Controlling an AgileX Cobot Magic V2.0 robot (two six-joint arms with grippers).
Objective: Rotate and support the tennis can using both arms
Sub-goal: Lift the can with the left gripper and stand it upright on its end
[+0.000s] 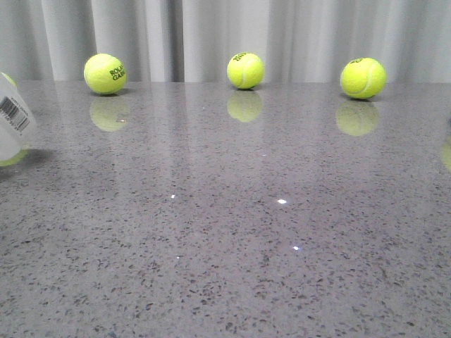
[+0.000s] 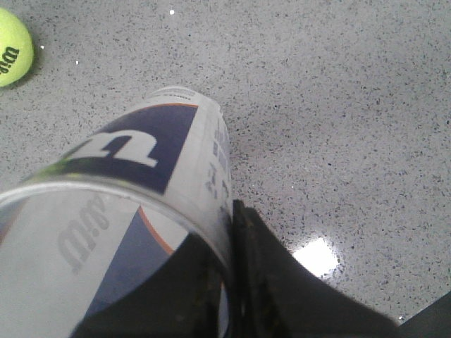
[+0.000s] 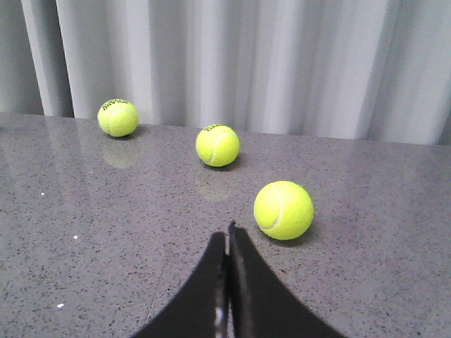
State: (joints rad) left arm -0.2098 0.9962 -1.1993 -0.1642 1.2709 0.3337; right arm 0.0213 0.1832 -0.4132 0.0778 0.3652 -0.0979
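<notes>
At far left table edge, my left gripper (image 2: 232, 282) is clamping the white-and-navy plastic tennis can (image 2: 141, 183), tilted. My right gripper (image 3: 227, 282) is hanging closed, empty, well apart. Unsupported, the smooth tube is risking slipping during rotation.

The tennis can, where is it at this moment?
The tennis can shows at the far left edge of the front view, nearer than the left tennis ball. In the left wrist view the left gripper touches it.

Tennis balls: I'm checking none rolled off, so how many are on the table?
3 whole: far left, far middle, far right. Yellow-green slivers at both frame edges may be more.
</notes>
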